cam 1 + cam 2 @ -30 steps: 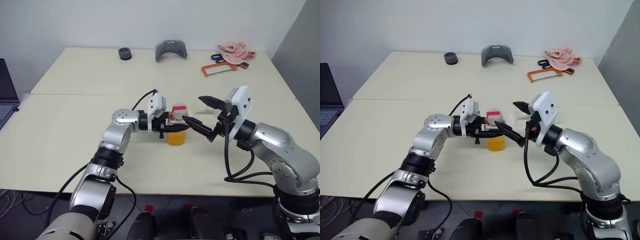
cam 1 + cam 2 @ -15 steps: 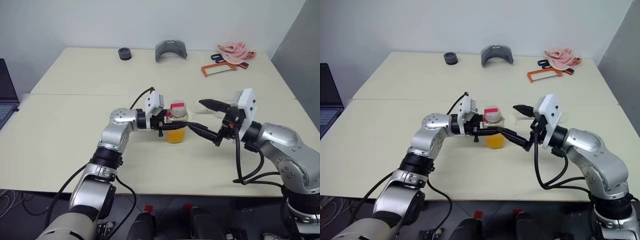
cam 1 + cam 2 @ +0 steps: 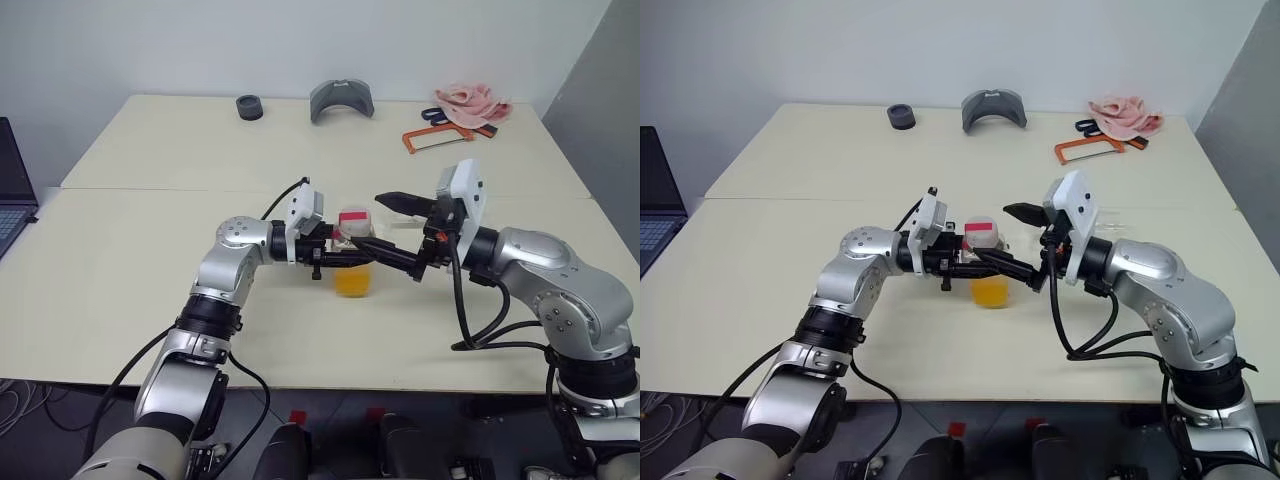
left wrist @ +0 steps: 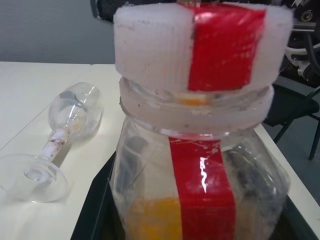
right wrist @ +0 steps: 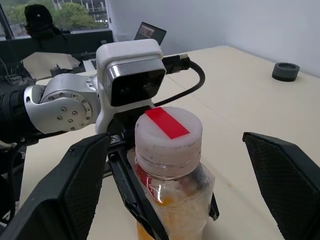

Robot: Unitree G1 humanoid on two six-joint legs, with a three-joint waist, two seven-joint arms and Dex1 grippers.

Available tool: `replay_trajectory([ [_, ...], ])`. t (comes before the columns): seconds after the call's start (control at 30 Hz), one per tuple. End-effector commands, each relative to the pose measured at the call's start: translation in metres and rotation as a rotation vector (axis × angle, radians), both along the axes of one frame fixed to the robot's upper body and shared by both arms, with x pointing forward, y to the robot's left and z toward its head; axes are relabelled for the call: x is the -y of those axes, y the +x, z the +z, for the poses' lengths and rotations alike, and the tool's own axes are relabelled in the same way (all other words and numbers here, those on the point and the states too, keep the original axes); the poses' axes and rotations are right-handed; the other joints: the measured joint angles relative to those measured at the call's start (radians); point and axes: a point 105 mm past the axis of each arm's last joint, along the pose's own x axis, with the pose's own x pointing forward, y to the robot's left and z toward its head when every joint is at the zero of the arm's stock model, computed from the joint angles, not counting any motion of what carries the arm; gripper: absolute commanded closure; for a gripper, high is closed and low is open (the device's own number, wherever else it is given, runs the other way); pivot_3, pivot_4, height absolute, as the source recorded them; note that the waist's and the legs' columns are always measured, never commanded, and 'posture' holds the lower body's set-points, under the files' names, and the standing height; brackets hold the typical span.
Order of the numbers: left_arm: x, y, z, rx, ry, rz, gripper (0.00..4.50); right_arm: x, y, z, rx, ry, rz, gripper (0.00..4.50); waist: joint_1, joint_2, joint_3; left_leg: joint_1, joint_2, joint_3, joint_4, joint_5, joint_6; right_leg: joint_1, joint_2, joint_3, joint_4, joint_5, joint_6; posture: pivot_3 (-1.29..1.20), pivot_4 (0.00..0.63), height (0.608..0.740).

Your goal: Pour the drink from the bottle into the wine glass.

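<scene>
The bottle (image 3: pixel 352 252) stands upright at the middle of the table, my left gripper (image 3: pixel 362 257) shut on its body from the left. Its red-and-white cap (image 5: pixel 169 132) is on. The orange drink (image 3: pixel 352 283) fills its lower part. I cannot tell whether the bottle's base touches the table. My right gripper (image 3: pixel 378 222) reaches in from the right, open, with one finger on each side of the cap and not touching it. The wine glass (image 4: pixel 65 135) lies on its side on the table just beyond the bottle.
At the far edge sit a black ring (image 3: pixel 249 106), a grey curved piece (image 3: pixel 341 99), an orange-framed hacksaw (image 3: pixel 437 137) and a pink cloth (image 3: pixel 472 102). A laptop (image 3: pixel 12 190) pokes in at the left. A seam runs across the table (image 3: pixel 140 190).
My right gripper swung out to the right, then came back left, so its open fingers now flank the cap. The left gripper and the bottle have shifted slightly to the left.
</scene>
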Motion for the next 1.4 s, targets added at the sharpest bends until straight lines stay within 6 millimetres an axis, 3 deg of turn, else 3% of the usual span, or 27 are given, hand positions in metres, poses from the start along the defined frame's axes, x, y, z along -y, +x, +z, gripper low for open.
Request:
replay_trajectory([
  [0.03,0.001,-0.003,0.010,0.066,0.006,-0.024,2.81,-0.004,-0.002,0.012,0.054,0.014,0.017,0.00,0.000,0.000,0.000,0.000,0.000,0.000,0.000,0.000,0.000,0.000,0.000,0.000,0.000,0.000,0.000,0.00,0.150,0.740],
  [0.5,0.001,-0.002,0.008,0.078,0.011,-0.014,2.81,-0.013,0.000,0.006,0.029,-0.002,0.038,0.00,-0.001,0.000,0.000,0.000,0.000,0.000,0.000,0.000,0.000,0.000,0.000,0.000,0.000,0.000,0.000,0.00,0.150,0.740],
  [0.6,0.001,-0.002,0.007,0.078,0.011,-0.014,2.81,-0.013,0.000,0.007,0.029,0.005,0.039,0.60,0.000,0.000,0.000,0.000,0.000,0.000,0.000,0.000,0.000,0.000,0.000,0.000,0.000,0.000,0.000,0.00,0.150,0.740],
  [0.8,0.001,-0.002,0.005,0.080,0.015,-0.010,2.81,-0.015,-0.001,0.010,0.023,0.033,0.048,2.63,-0.001,0.000,0.000,0.000,0.000,0.000,0.000,0.000,0.000,0.000,0.000,0.000,0.000,0.000,0.000,0.00,0.150,0.740],
  [1.17,0.000,-0.002,0.004,0.079,0.016,-0.002,2.81,-0.019,-0.001,0.002,0.052,-0.025,0.058,2.67,-0.002,0.000,0.000,0.000,0.000,0.000,0.000,0.000,0.000,0.000,0.000,0.000,0.000,0.000,0.000,0.00,0.150,0.740],
  [1.4,-0.001,-0.003,0.005,0.073,0.006,0.003,2.81,-0.018,-0.004,0.001,0.259,-0.117,0.051,2.67,-0.003,0.000,0.000,0.000,0.000,0.000,0.000,0.000,0.000,0.000,0.000,0.000,0.000,0.000,0.000,0.00,0.150,0.740],
])
